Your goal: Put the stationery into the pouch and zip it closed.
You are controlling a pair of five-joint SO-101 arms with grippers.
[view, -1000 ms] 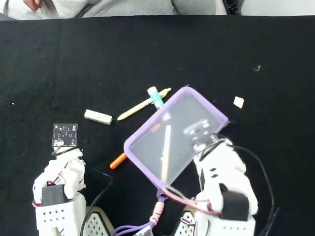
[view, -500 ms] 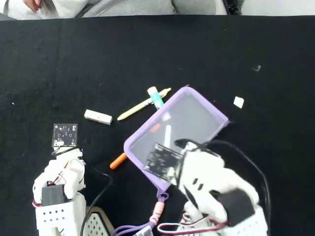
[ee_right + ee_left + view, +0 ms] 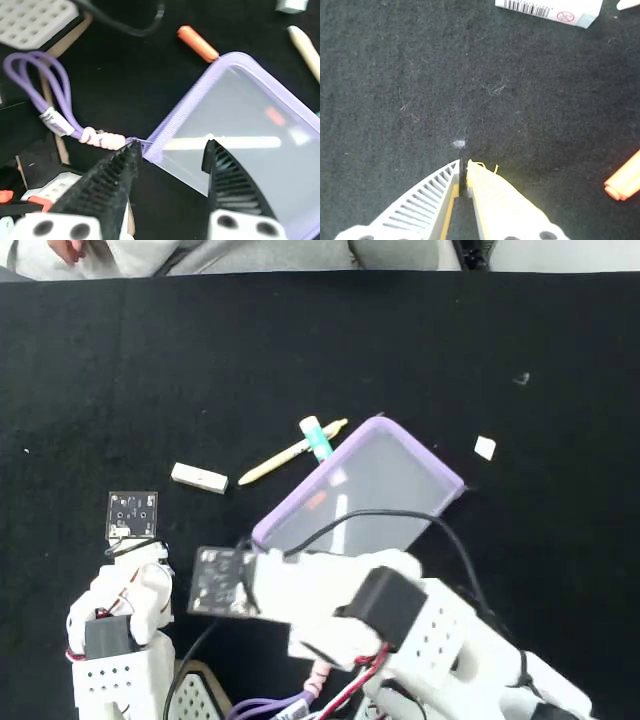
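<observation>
Where fuzzy cloth [image 3: 300, 340] spreads, clear lilac-rimmed pouch [image 3: 390, 480].

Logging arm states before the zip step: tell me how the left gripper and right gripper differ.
The left gripper has its jaws shut; the right gripper has them open. The left gripper hangs over the black table; the right gripper over a corner of the pouch, beside the zipper pull. Both hold nothing.

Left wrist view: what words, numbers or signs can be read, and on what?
White eraser: barcode, the digits beneath it too small to read.
Same eraser: red crossed-circle sign, no words legible.
No other print is legible.
</observation>
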